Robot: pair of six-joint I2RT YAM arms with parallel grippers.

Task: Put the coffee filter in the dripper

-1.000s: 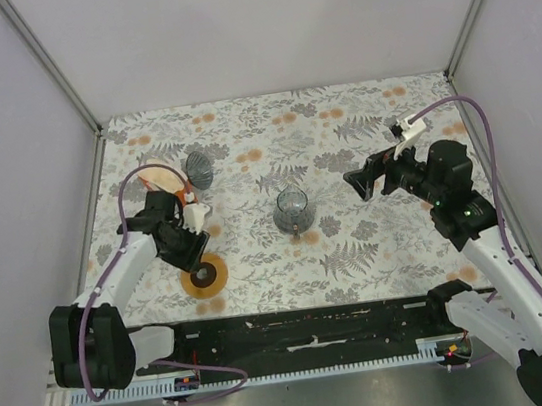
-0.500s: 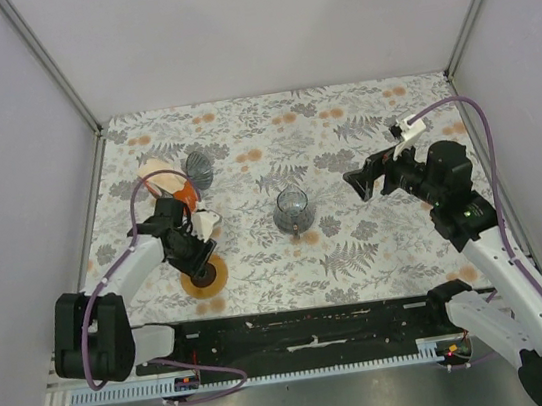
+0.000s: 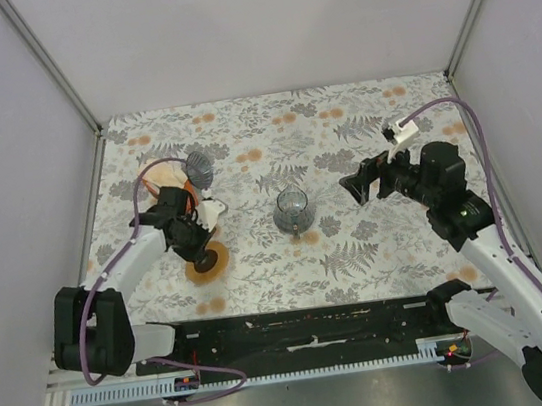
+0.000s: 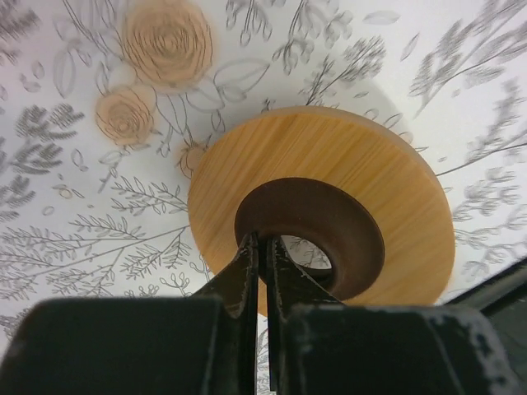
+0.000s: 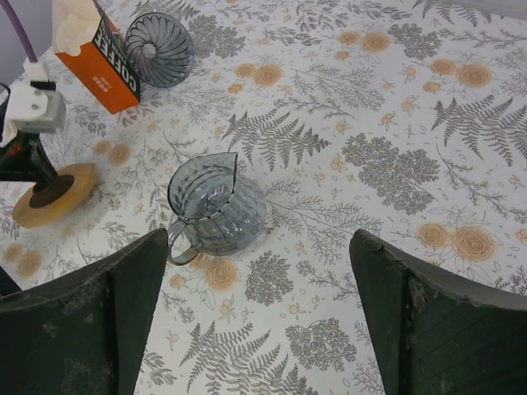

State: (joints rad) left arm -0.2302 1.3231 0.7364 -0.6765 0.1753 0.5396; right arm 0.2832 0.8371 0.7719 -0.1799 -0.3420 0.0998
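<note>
Count, dripper parts: we find one dark ribbed cone, the dripper, and one flat amber-brown ring with a centre hole.
Count, filters: one orange packet with one cream stack standing out of its top; we cannot make out a single coffee filter apart from that stack.
Count, other items: one glass cup with handle and spout, about mid-table.
Count, arms: two, one gripper each.
Dripper, look: smoky and see-through, with fine ribs running from the rim to a small centre. It appears tipped on its side, mouth turned toward the right arm.
Dripper, place: far left of the table, just beside the packet; we cannot tell whether they touch.
Ring, look and place: wood-grained top, dark brown collar round the hole. It sits at the near left, apart from the dripper.
Left gripper: clenched, fingers pressed together, tips at the near lip of the ring's hole. The lip is pinched between them.
Right gripper: released, jaws spread wide, held to the right of the cup and touching nothing.
</note>
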